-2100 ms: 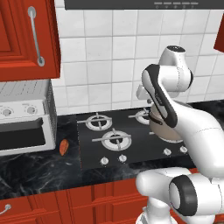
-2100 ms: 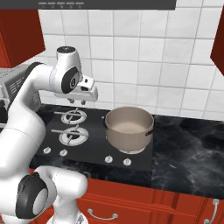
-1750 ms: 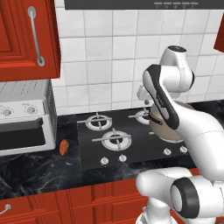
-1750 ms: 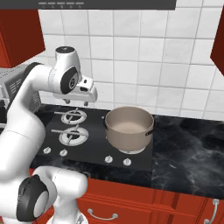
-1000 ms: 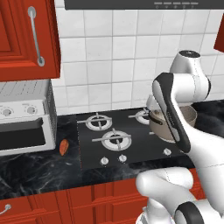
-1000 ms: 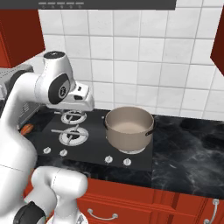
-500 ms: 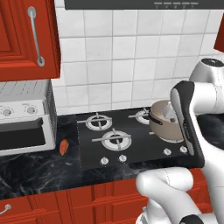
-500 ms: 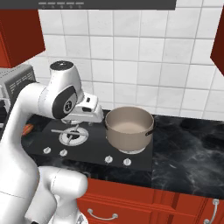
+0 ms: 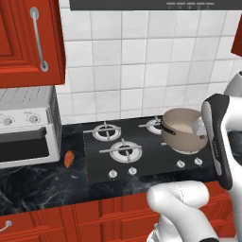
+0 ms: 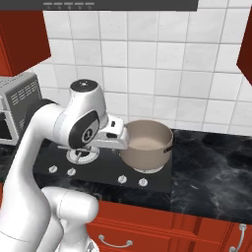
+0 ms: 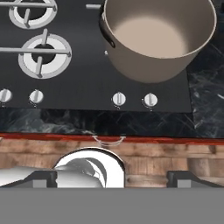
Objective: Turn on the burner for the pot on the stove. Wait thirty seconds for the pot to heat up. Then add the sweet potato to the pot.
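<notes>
Gripper (image 10: 123, 134) over the stove (image 10: 106, 170), just left of the pot (image 10: 146, 144) in the right base view, at about 9 o'clock from its rim. Jaws spread to their widest, nothing between them, nothing touched. Finger tips (image 11: 43, 178) at the bottom of the hand view, wide apart, seen against the wood floor and the robot's base.

Pot (image 11: 157, 37) at 1 o'clock in the hand view, inside pale and bare, dark handle toward 9 o'clock. Four small silver knobs (image 11: 119, 99) in a row along the stove's near edge, two of them directly at 6 o'clock from the pot. Two uncovered burners (image 11: 45, 54) at 10 o'clock in that view.

Sweet potato (image 9: 69, 159) on the dark counter in the left base view, just off the stove's (image 9: 142, 160) left edge, at 9 o'clock from the front left burner, below the toaster oven's (image 9: 26, 127) right corner. Well apart from pot (image 9: 183, 130) and gripper.
</notes>
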You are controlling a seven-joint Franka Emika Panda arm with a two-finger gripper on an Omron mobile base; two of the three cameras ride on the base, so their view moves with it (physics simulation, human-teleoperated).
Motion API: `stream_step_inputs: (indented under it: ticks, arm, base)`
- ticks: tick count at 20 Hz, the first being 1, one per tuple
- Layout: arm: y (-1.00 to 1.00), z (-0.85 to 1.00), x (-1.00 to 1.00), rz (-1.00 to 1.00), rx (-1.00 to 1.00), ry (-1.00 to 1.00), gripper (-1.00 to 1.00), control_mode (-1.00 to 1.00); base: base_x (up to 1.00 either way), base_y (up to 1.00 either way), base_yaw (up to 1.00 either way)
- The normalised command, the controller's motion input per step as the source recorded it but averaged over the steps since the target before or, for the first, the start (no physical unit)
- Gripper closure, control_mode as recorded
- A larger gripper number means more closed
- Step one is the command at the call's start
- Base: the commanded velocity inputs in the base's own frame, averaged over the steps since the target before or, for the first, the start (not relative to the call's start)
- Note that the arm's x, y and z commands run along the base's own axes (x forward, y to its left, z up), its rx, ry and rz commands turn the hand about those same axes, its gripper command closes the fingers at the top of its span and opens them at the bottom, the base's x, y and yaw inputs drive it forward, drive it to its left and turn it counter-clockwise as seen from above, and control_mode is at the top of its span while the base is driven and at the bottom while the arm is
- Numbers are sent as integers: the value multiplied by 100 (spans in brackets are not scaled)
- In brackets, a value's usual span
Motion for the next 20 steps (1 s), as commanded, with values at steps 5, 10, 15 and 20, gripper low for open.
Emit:
stream_step_inputs:
  ticks: [5, 10, 15, 20]
  arm:
    - [-41, -27, -9, 0, 0, 0, -100, -100]
    - [-37, -25, -2, 0, 0, 0, -100, -100]
    - [-26, -34, 0, 0, 0, 0, -100, -100]
    - [-15, -36, -2, 0, 0, 0, -100, -100]
  base:
    - [0, 0, 0]
    - [0, 0, 0]
    - [0, 0, 0]
    - [0, 0, 0]
